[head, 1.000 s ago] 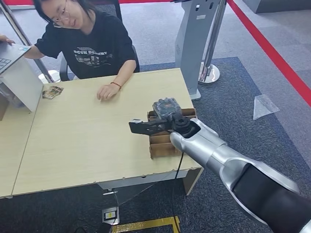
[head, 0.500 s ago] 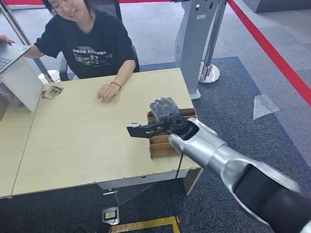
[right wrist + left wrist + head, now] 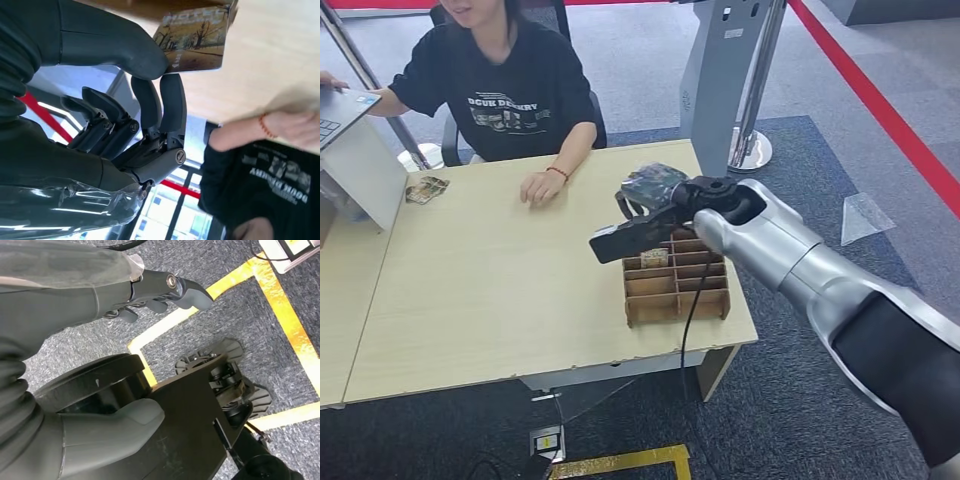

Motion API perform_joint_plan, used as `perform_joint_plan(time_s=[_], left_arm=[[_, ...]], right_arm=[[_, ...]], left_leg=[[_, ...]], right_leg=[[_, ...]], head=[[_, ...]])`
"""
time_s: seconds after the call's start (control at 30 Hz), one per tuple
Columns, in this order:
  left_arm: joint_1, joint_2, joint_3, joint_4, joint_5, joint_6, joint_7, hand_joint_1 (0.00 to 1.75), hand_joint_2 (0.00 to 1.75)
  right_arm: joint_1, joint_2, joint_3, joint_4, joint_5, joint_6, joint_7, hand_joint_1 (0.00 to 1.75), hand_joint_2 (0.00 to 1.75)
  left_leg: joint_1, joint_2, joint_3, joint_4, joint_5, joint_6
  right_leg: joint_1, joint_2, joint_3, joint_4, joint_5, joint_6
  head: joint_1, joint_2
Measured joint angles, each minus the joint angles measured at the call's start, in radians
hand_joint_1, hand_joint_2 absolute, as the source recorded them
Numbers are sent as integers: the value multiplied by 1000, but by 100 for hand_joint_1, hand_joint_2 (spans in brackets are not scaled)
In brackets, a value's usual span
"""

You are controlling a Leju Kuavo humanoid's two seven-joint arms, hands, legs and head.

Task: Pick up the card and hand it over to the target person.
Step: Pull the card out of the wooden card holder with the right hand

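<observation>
Where grey carpet [image 3: 810,200] crossed by a red stripe [image 3: 878,105] meets the pale table [image 3: 493,290], a person [image 3: 505,85] sits behind it. Above the wooden rack [image 3: 675,285], the right hand [image 3: 652,215] pinches the card [image 3: 194,40]. The left hand [image 3: 158,292] hangs with fingers apart over the floor.

I've brought the right robot hand [image 3: 660,205] up and away from the near edge of the table [image 3: 486,290]; it was low over the wooden divider box [image 3: 675,285], and it now hangs above the box's far side, nearer the person [image 3: 501,90]. The box's compartments, covered before, are now open to my head view. The card [image 3: 194,37] is pinched between thumb and fingers [image 3: 166,102]. The person has sat up straighter.
</observation>
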Motion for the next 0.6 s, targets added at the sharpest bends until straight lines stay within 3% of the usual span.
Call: perform_joint_plan(time_s=[0.17,0.27,0.33,0.47,0.6], left_arm=[[2,-3,0,0,2,4,6,0,175],[7,-8,4,0,7,18,6,0,175],[11,-10,6,0,9,25,6,0,175],[16,-13,2,1,8,35,9,0,175],[16,-14,-1,1,8,39,11,0,175]], right_arm=[[-83,-16,30,9,-64,13,-13,175,175],[-86,-2,24,22,-81,-58,18,175,175],[-66,21,5,41,-74,-160,63,175,175],[32,97,-71,114,-26,-458,202,175,175],[106,161,-121,203,4,-637,258,175,175]], left_leg=[[0,0,0,-1,0,0],[0,0,1,-2,0,0],[0,0,1,-2,1,-1],[1,3,5,-5,1,-1],[1,4,7,-6,1,-1]], right_leg=[[0,0,1,-1,0,0],[0,0,1,-2,1,0],[0,1,2,-3,1,0],[1,3,4,-5,2,0],[1,4,7,-7,2,-1]], head=[[0,0],[0,0],[0,0],[0,0],[0,0]])
